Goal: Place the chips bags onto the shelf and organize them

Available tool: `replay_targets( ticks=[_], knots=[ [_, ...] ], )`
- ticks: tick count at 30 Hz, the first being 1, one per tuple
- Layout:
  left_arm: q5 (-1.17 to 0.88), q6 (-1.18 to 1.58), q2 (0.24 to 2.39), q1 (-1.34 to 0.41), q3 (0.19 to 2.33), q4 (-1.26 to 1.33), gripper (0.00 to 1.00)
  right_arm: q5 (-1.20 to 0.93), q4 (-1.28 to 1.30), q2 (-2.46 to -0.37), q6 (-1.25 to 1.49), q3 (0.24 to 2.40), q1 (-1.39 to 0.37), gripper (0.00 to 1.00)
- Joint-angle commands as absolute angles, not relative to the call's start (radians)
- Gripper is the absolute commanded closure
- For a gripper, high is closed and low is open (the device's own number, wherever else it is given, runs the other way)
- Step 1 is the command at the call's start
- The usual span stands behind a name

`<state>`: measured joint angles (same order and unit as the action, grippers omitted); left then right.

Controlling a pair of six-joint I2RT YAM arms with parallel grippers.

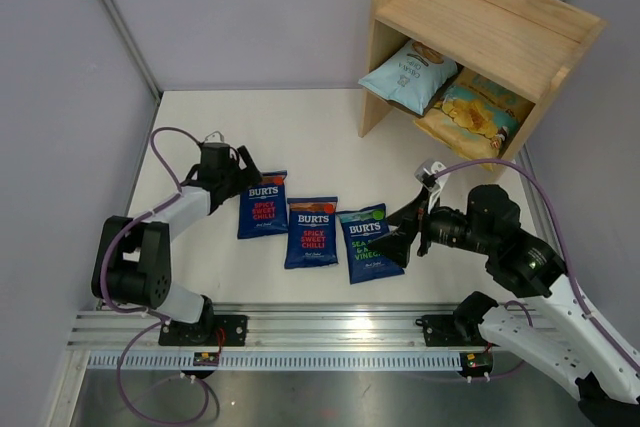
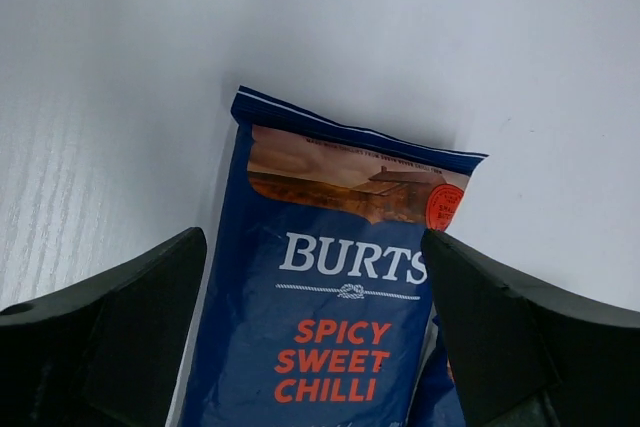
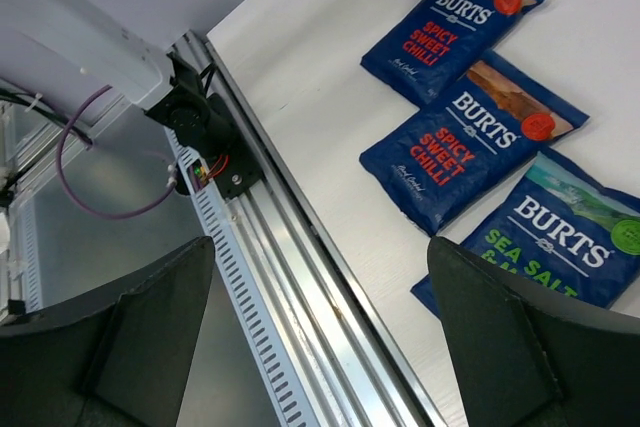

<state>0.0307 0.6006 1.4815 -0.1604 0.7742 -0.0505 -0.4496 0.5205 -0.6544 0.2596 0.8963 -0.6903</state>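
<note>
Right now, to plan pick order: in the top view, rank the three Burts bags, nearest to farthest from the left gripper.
1. Left chilli bag, right by the left gripper.
2. Middle chilli bag, centre of the row.
3. Sea salt bag, right end.

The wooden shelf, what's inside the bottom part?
A pale-blue bag sits on the left, and a yellow-and-teal bag lies beside it on the right. The upper board of the shelf covers the back of that space, so anything deeper is hidden.
</note>
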Motion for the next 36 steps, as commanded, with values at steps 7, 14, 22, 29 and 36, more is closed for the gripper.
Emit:
replay_targets(
  ticks=[7, 14, 22, 29, 36],
  knots=[
    [-0.044, 0.503, 1.631, -0.117, 0.819, -0.021, 0.18, -0.575, 0.44, -0.684, 0.281, 0.887, -0.69, 0.07],
    [-0.08, 0.502, 1.641, -0.114, 0.816, -0.009, 0.58, -0.589, 0.384, -0.729, 0.319, 0.877, -0.689, 0.09],
    [-0.087, 0.515, 1.625, -0.11, 0.799, -0.005, 0.9, -0.528, 0.362, -0.747, 0.337, 0.868, -0.69, 0.06],
    [-0.139, 0.606, 1.458, -0.112, 0.72, 0.1, 1.0, -0.284, 0.241, -0.77, 0.512, 0.812, -0.69, 0.01],
    [-0.121, 0.71, 1.212, -0.184, 0.679, 0.143, 1.0, -0.322, -0.129, -0.845, 0.649, 0.661, -0.69, 0.01]
  ],
)
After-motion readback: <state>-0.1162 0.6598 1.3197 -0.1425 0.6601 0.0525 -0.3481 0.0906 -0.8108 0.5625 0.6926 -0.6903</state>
